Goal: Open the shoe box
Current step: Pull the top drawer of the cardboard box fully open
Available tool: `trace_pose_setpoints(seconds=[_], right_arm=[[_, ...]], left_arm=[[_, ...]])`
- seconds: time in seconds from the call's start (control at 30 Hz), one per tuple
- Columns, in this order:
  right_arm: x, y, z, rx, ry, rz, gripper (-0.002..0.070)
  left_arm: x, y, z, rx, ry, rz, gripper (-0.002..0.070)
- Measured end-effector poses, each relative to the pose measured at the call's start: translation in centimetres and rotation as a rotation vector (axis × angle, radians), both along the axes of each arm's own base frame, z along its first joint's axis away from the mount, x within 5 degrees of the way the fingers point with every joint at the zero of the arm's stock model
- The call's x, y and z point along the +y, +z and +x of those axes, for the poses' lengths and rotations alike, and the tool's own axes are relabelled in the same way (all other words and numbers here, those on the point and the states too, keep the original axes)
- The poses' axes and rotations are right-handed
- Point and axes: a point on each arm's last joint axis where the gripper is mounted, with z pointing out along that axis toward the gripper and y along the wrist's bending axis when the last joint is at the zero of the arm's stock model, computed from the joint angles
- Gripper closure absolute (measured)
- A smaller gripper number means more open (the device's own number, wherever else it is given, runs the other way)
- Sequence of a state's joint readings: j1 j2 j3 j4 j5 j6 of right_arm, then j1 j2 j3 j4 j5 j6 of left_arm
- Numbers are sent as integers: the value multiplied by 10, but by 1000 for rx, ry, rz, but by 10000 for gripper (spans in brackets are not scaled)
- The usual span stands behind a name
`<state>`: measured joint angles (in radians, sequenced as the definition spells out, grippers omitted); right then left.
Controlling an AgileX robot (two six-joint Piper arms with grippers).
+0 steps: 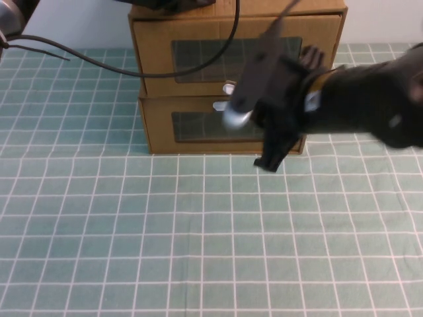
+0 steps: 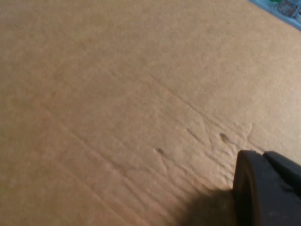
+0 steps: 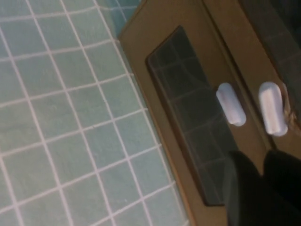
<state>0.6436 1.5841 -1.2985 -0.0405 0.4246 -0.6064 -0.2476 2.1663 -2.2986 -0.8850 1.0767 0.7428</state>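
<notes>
Nearest me lay the green checked tablecloth (image 1: 165,231), bare up to the boxes.

My right gripper (image 3: 262,157) hung low before the front of the lower shoe box (image 1: 158,129), across its dark window (image 3: 188,94) and just short of the handles. It held nothing. I could not tell whether it was apart or together.

The lower shoe box sat on the cloth with the upper shoe box (image 1: 152,46) stacked squarely on it. I could not tell which of the two was meant. Two small white handles sat close together at the seam: the lower handle (image 3: 230,104) at the top edge of its front, the upper handle (image 3: 273,114) just beyond.

Handling, my estimate:
- Cardboard: light, thin-walled and easily dented.
- The window film looked soft, so it was no place to push.
- The handle was the only proper hold. It was small, smooth and rounded, and likely to slip from a shallow pinch.
- A light box would probably slide towards me rather than open unless it was steadied.

Farthest, my left gripper (image 2: 265,162) lay close over the top panel of the upper box. I could not tell its state, nor confirm contact.
</notes>
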Motion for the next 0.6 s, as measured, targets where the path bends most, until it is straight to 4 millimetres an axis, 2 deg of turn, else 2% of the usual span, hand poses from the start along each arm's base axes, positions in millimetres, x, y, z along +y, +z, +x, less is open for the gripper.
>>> trace_pose_setpoints(seconds=[0.13, 0.23, 0.4, 0.5, 0.6], right_arm=[[30, -14, -8, -166, 69, -223, 595], [45, -18, -16, -252, -9, -321, 595], [51, -9, -21, -376, -179, -284, 595], [53, -9, -19, -403, -189, -264, 595], [59, -19, -12, -486, -167, -355, 595]], left_arm=[[1, 0, 0, 1, 1, -4, 680], [2, 0, 1, 8, 6, -6, 680], [4, 0, 1, 25, 11, -19, 680], [4, 0, 2, 32, 15, -24, 680], [4, -1, 2, 43, 19, -32, 680]])
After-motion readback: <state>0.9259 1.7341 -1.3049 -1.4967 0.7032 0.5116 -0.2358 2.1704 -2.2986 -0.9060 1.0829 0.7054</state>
